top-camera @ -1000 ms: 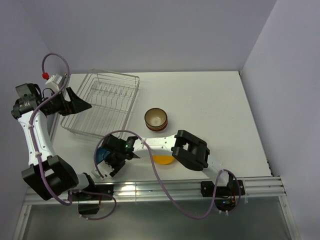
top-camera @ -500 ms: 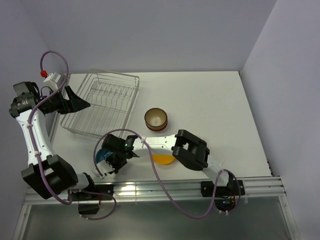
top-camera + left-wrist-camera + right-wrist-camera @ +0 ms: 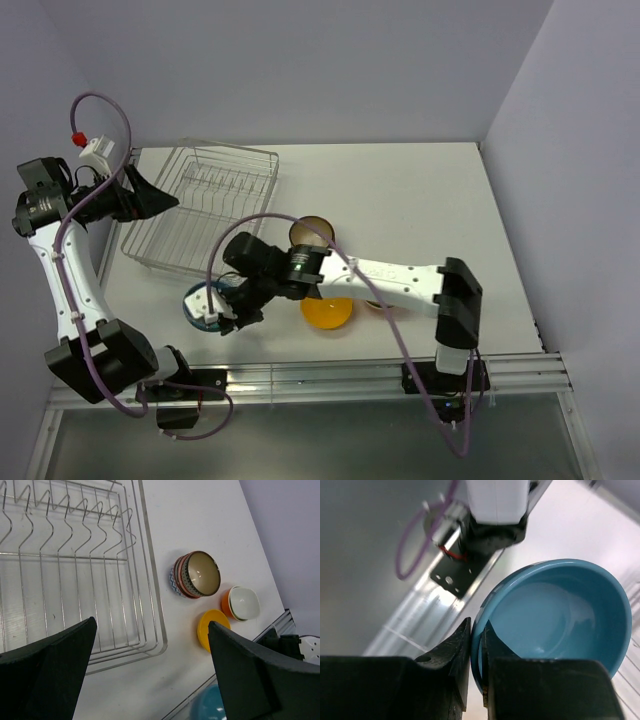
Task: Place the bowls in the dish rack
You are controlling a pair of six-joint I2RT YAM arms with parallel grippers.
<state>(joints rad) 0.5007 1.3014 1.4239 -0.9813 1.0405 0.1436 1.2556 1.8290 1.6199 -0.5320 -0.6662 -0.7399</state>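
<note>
The right gripper [image 3: 476, 635] pinched the rim of the blue bowl [image 3: 555, 625] near the front edge of the table [image 3: 430, 200], just short of the rack [image 3: 200, 205]. To its right sat a yellow bowl [image 3: 327, 312], an orange bowl [image 3: 242, 603] just beside that, and farther back a patterned stack [image 3: 196, 575]. The left gripper [image 3: 151, 630], jaws spread wide, hung above the rack's left side.

I see the silver wire dish rack [image 3: 195, 215] lying flat at far left. Just right of it stands a patterned stack of bowls [image 3: 196, 575]. Closer in sit a yellow-orange bowl [image 3: 328, 312] and a white-lined orange bowl [image 3: 241, 603]. My right claw [image 3: 476, 630] pinches the teal-blue bowl [image 3: 555, 615] by its rim.
</note>
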